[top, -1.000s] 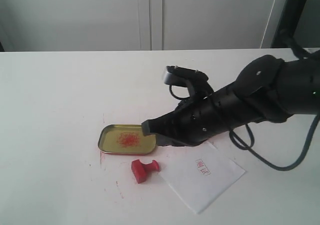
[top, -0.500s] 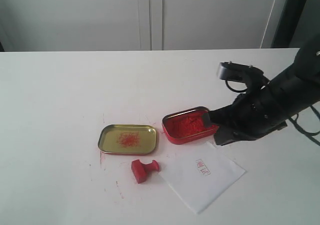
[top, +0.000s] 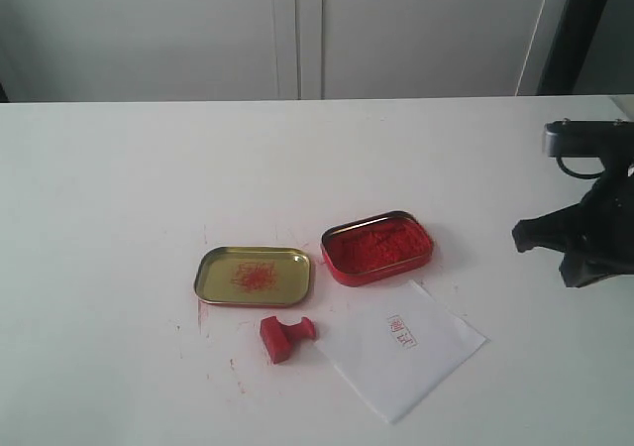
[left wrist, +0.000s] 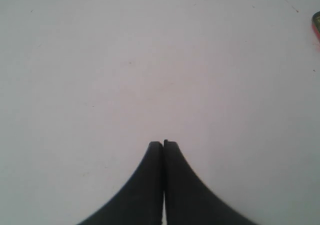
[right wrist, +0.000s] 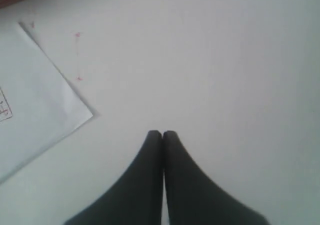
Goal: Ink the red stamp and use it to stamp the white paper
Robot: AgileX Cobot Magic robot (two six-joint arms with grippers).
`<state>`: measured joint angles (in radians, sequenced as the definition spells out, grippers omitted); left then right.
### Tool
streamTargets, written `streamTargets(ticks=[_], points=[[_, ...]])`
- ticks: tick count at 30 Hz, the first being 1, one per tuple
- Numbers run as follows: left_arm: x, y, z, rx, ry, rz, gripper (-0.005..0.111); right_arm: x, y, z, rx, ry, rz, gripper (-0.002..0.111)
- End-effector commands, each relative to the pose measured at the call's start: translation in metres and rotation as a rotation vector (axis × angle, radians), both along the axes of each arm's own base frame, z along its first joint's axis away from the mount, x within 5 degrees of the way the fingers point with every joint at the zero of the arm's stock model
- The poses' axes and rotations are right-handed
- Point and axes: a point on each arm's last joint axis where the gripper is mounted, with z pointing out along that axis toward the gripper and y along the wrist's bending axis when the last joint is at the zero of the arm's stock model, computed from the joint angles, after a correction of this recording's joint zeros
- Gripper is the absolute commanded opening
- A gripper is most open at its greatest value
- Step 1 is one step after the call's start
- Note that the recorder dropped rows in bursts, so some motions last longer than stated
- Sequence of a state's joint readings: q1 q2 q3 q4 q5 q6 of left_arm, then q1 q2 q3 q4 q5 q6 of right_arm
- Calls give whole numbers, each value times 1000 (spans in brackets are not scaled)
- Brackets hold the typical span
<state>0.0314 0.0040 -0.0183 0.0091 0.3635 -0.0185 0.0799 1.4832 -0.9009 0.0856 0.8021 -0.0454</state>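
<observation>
The red stamp [top: 284,336] lies on its side on the table, just below the tin lid and left of the white paper [top: 401,349]. The paper bears a small red imprint [top: 401,332]; its corner also shows in the right wrist view [right wrist: 35,100]. My right gripper [top: 519,236] hovers at the far right of the exterior view, shut and empty, well away from the stamp. In its wrist view the right gripper [right wrist: 162,133] has its jaws pressed together over bare table. My left gripper [left wrist: 163,143] is shut and empty too; it does not show in the exterior view.
A red ink tin [top: 377,247] filled with red ink stands open above the paper. Its gold lid [top: 254,276], smeared with red, lies to the left. Red specks mark the white table [top: 119,188] near the stamp.
My right arm has pulled back from over the tins to the far right edge, uncovering the red ink tin. Stamp, paper and lid have not moved.
</observation>
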Motion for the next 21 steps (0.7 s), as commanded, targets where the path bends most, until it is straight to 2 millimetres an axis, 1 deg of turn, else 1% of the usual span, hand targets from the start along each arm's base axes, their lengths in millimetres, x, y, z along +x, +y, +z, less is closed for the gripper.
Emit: streamTargets(ticks=[1, 8, 21], points=[[0, -1, -2, -6, 4, -7, 0, -3, -6, 13, -32, -58, -19, 0], [0, -1, -2, -6, 4, -7, 0, -11, -7, 33, -24, -169, -22, 0], [0, -1, -2, -6, 4, -7, 0, -49, -10, 46, -7, -409, -32, 0]])
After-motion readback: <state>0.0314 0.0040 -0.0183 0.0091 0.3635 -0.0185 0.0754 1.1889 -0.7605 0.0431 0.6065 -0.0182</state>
